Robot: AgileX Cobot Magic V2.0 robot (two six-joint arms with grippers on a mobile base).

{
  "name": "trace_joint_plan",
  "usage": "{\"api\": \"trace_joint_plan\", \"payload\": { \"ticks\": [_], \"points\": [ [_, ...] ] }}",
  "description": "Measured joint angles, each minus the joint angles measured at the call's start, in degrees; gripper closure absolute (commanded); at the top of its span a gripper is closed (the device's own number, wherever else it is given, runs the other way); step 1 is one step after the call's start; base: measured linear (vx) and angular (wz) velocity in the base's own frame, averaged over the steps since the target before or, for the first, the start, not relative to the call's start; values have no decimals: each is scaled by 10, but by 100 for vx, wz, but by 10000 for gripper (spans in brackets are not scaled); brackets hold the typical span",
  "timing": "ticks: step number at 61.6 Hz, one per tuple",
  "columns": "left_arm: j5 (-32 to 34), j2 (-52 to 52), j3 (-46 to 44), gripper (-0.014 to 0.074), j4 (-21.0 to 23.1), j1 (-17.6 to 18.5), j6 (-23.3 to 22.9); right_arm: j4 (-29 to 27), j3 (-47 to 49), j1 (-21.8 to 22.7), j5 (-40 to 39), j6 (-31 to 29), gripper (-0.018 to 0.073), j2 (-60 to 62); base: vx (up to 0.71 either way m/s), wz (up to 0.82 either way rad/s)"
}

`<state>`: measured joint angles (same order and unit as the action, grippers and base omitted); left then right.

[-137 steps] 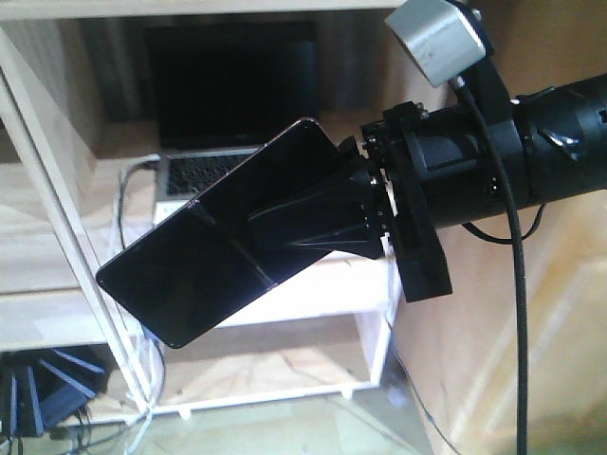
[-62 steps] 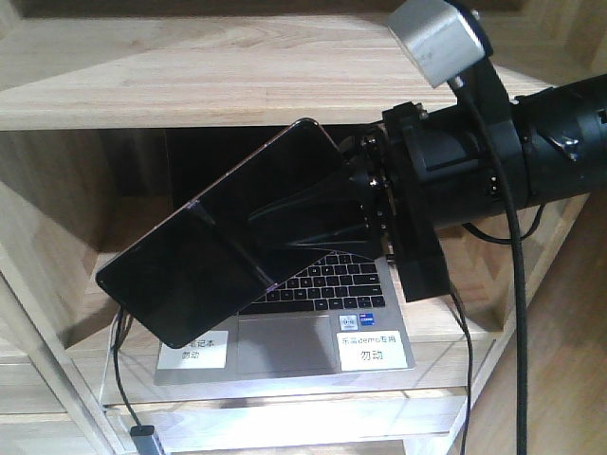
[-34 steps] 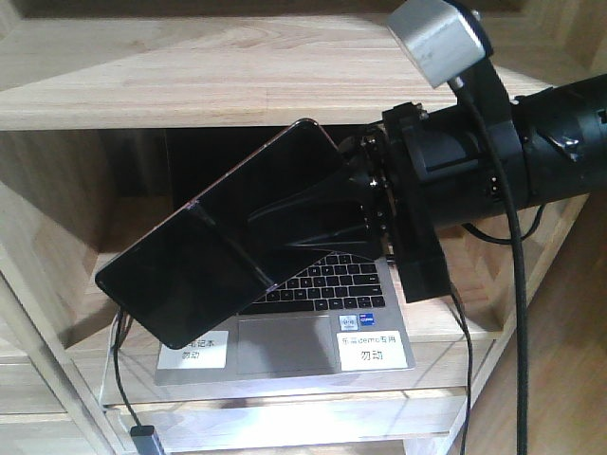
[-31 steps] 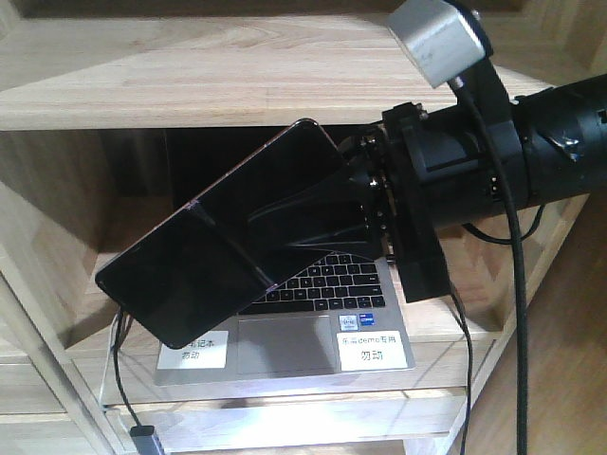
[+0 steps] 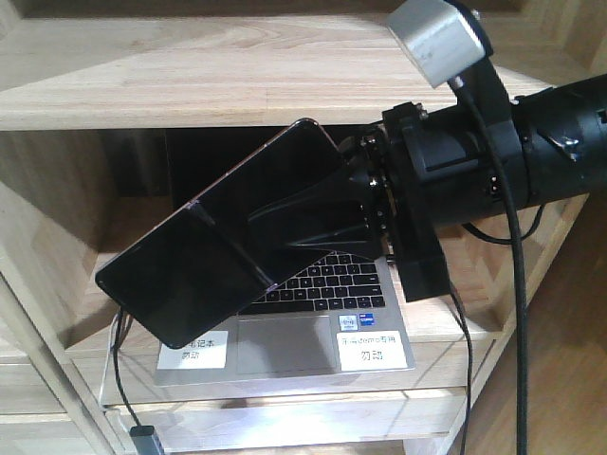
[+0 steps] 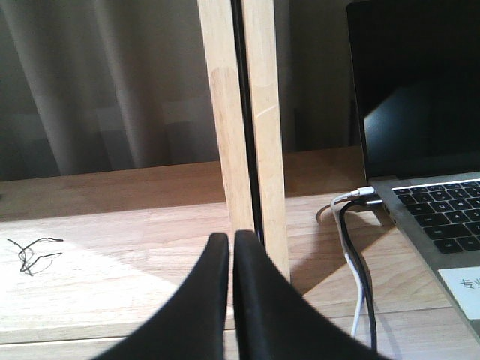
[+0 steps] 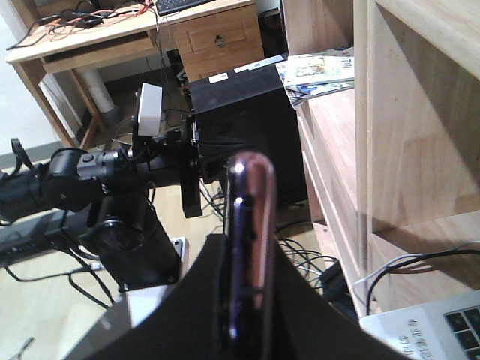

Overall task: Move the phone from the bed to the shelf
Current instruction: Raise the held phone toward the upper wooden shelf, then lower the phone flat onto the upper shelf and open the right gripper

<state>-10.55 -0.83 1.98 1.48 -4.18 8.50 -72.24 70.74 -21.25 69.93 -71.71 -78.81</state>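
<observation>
Phone: the glossy black phone (image 5: 213, 246) hangs in mid-air, steeply tilted, in front of and above the open laptop (image 5: 313, 318); its low corner points down past the laptop's left edge.
Right fingers: the right fingers (image 5: 313, 223) are clamped on the phone's upper half, leaving the lower half beyond the fold crease unsupported.
Left fingers: the left fingers (image 6: 202, 300) are pressed together on nothing, in front of the shelf, to the left of the laptop.
Shelf: the shelf (image 5: 190, 85) has a thick plank close above the laptop, and the laptop fills most of the compartment floor.
Bed: not in view.
Risk of slipping: a slick slab held at one end could probably pivot or slide out.
Risk of knocking: pushed in at this tilt, the high corner could strike the plank above the laptop, or the low corner the keyboard.
Risk on landing: let go here, it would likely drop onto the laptop, not onto bare wood.
Cables: the cables (image 5: 119, 379) left of the laptop could snag the low corner.
</observation>
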Motion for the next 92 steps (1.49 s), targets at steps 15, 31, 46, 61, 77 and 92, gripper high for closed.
{"api": "trace_joint_plan", "payload": {
  "ticks": [15, 31, 46, 61, 77, 92],
  "points": [
    [0, 0, 0, 595, 0, 0, 0, -6, 0, 0, 0, 9, 561, 3, 0, 0],
    [0, 0, 0, 595, 0, 0, 0, -10, 0, 0, -45, 9, 561, 56, 0, 0],
    [0, 0, 0, 595, 0, 0, 0, -27, 20, 0, -182, 9, 561, 94, 0, 0],
    [0, 0, 0, 595, 0, 0, 0, -41, 139, 0, -256, -3, 561, 50, 0, 0],
    [0, 0, 0, 595, 0, 0, 0, -48, 294, -17, -268, -6, 561, -94, 0, 0],
    [0, 0, 0, 595, 0, 0, 0, -47, 386, -56, -295, 13, 561, -234, 0, 0]
  ]
}}
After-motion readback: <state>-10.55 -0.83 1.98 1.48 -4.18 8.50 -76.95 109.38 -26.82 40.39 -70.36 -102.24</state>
